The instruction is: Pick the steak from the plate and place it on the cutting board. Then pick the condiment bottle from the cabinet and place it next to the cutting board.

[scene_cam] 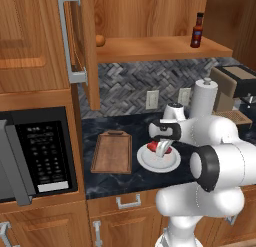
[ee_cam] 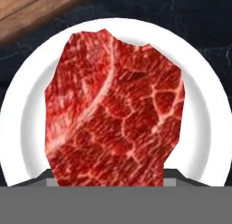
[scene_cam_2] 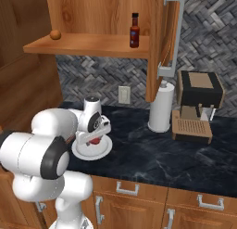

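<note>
Board top: we see the cutting board bare.
Right counter: paper-towel roll and coffee machine block us.

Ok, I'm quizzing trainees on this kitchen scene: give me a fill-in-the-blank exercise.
1. The steak lies on the white ____.
2. The bottle stands on the cabinet ____.
3. The board lies between the plate and the ____.

Missing: plate; shelf; microwave.

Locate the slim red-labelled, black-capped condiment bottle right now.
The condiment bottle stands upright on the open wooden cabinet's shelf, near its right end in the left base view, above the white paper-towel roll.
</note>
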